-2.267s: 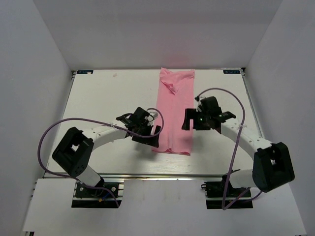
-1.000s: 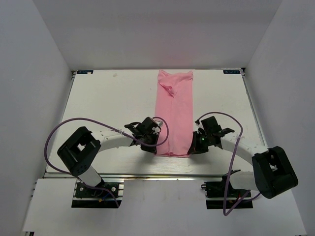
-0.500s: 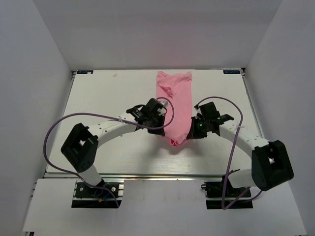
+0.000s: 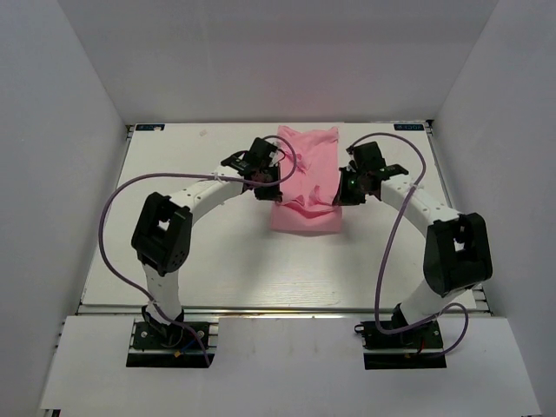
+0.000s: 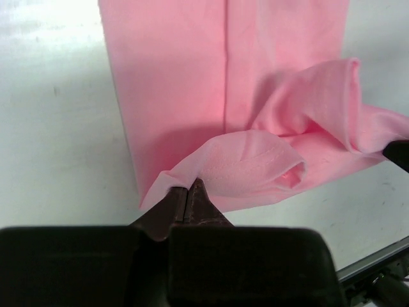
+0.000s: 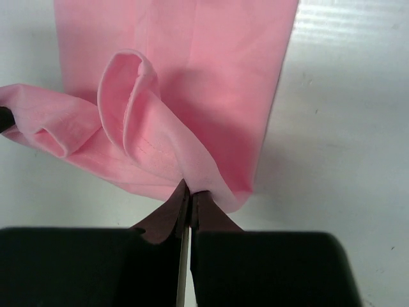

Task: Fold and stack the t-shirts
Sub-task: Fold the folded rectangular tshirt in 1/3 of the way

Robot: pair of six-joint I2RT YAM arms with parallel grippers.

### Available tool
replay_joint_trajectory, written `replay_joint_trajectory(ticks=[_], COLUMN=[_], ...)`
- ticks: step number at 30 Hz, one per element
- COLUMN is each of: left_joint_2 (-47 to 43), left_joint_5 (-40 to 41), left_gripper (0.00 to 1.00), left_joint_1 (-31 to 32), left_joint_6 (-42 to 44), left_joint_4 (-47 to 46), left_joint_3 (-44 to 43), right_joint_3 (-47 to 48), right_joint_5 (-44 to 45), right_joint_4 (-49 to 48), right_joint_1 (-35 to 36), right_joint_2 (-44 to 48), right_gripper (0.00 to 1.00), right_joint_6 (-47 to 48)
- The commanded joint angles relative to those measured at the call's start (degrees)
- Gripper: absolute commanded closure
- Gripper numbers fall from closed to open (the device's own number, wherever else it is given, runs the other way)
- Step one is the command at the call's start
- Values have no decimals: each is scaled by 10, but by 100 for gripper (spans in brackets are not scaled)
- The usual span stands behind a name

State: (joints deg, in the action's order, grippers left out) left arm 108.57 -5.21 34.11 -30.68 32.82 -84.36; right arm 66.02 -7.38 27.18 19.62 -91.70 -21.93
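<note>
White table (image 4: 191,252), one pink t-shirt (image 4: 308,165), left gripper (image 5: 189,185) and right gripper (image 6: 187,188) both pinched closed on its hem

Thin matt pink cloth t-shirt (image 4: 306,178); smooth white matt table (image 4: 200,252)

I find no legible text, brand, number or sign in any view. Two blue labels (image 4: 149,127) on the worktop (image 4: 191,261) far edge are too small to read.
</note>
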Motion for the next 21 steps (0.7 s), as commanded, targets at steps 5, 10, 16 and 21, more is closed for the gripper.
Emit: replay_joint_trajectory(ticks=[5,10,16,21], left_joint_2=[46,73,118,152], left_joint_5=[-22,-22,-30,-40], left_gripper=[100,100,100,100], left_joint_1=[-22,-41,-66,-77], left_joint_6=[34,34,50,55], left_joint_4=[5,10,15,9], left_joint_3=[-120,-153,-210,-239], right_joint_3=[103,160,235,258], right_joint_5=[-18,-19,-37,-44], right_joint_4=[2,2,10,14], right_joint_1=[-18,-28,-42,-56], right_joint_2=[-50,-102,-163,-188], right_gripper=[100,100,100,100], right_joint_6=[55,77,101,99])
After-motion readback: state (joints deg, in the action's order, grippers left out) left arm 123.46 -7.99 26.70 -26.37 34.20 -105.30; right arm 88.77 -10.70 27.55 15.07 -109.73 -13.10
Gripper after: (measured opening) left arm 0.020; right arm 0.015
